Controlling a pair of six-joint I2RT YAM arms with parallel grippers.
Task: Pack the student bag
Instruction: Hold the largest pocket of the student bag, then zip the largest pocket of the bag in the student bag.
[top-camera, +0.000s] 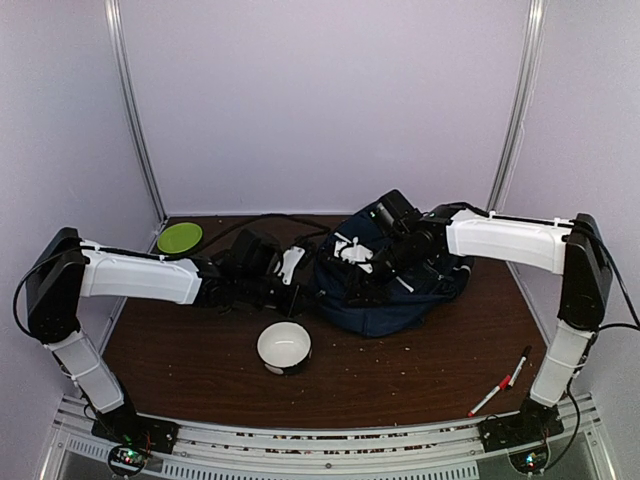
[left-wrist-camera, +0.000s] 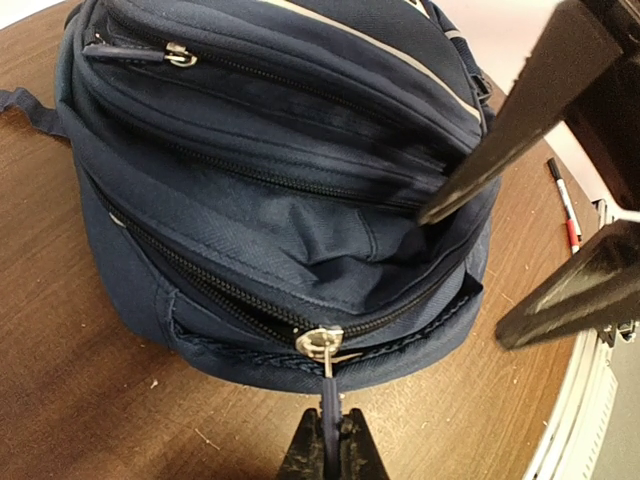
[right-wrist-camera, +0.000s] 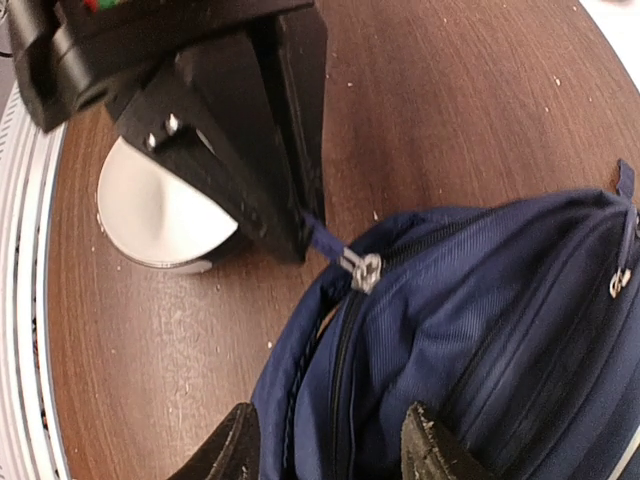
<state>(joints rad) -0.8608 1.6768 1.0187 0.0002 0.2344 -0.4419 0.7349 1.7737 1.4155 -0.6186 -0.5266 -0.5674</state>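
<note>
- The bag (top-camera: 400, 300) lies on the table (top-camera: 200, 370), and we see its long axis running left to right across the table.
- Its part-open zip mouth faces the left arm.
- The left gripper (left-wrist-camera: 325, 455) sits at that end of the bag, clamped tight on the zip pull (left-wrist-camera: 328, 405).
- The right gripper (right-wrist-camera: 332, 415) is over the bag with its fingers apart, one on either side of the open edge. We cannot tell if they touch the fabric.
- A white bowl (top-camera: 285, 347) stands just beside the bag's left end, on the near side.
- A green disc (top-camera: 180, 237) lies well apart, left of the bag.
- A marker (top-camera: 500, 385) lies near the bag's right end, on the near side.
</note>
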